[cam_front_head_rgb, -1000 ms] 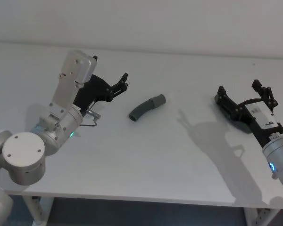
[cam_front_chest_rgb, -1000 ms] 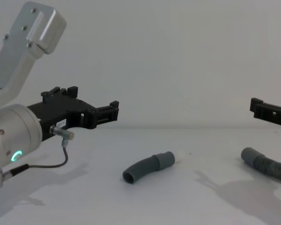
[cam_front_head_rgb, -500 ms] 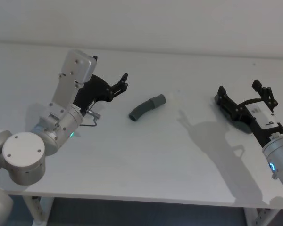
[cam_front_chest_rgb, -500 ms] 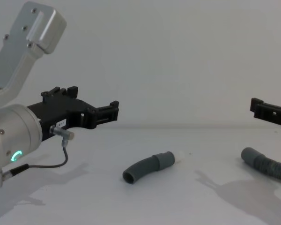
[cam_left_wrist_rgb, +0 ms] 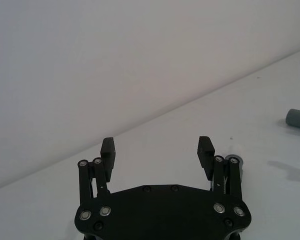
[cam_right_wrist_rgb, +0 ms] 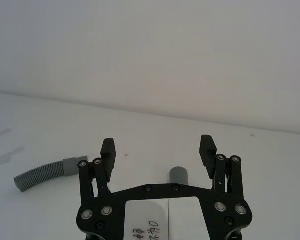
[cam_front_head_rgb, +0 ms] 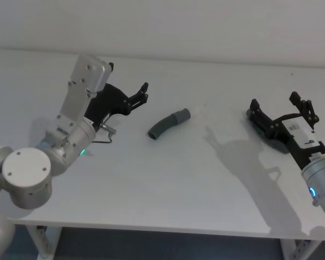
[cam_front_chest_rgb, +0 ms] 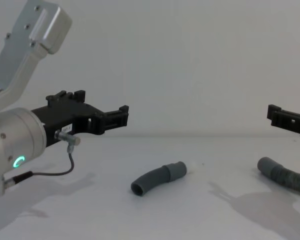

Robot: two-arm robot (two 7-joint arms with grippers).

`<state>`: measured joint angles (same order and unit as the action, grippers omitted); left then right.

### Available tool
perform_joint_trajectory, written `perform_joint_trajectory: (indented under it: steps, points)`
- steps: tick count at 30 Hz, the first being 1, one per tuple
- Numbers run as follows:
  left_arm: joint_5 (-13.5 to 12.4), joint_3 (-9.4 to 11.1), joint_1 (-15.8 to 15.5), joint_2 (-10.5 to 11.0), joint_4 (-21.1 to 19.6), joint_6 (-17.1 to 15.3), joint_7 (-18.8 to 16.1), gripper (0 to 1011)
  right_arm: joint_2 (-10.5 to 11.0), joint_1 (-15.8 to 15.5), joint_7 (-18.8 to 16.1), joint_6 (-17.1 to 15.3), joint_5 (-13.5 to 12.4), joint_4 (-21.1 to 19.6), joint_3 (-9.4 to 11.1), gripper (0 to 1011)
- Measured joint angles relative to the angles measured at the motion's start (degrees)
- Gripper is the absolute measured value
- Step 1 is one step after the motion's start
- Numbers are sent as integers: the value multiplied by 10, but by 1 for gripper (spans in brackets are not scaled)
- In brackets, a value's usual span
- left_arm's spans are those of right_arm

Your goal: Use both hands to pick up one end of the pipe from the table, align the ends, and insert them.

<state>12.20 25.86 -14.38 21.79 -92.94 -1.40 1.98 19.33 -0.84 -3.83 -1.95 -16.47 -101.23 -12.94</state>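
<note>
Judging from its ribbed wall, we take the short curved dark grey flexible hose piece point(cam_front_head_rgb: 168, 123) to be light and bendy, so a grip on the ribs may let the end droop. The smooth grey cuff point(cam_front_chest_rgb: 176, 171) looks stiffer and is the better hold. The piece lies on the plain white tabletop point(cam_front_head_rgb: 168, 195), just to the right of the black two-fingered left claw point(cam_front_head_rgb: 143, 92), which hangs open and empty. The right claw point(cam_front_head_rgb: 273, 104), also spread and empty, hovers over the longer ribbed grey hose piece point(cam_front_chest_rgb: 285, 176), whose plain cuff point(cam_right_wrist_rgb: 179, 176) lies just under it, seen between its fingers. The longer piece's far end is cut off at the chest view's edge, and the white spigot point(cam_front_chest_rgb: 190, 169) barely shows against the tabletop.
</note>
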Motion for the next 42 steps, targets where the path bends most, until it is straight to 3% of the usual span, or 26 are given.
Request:
perform_joint_trajectory:
  steps: [11, 26, 32, 42]
  points:
    - [38, -2, -34, 0, 16, -37, 63, 1000, 0, 0, 0, 0, 0, 0, 0, 1001]
    - [106, 18, -127, -11, 84, -134, 196, 1000, 0, 0, 0, 0, 0, 0, 0, 1001]
    - [118, 33, -158, -16, 110, -167, 227, 1000, 0, 0, 0, 0, 0, 0, 0, 1001]
    - [116, 61, -195, -19, 141, -204, 248, 1000, 0, 0, 0, 0, 0, 0, 0, 1001]
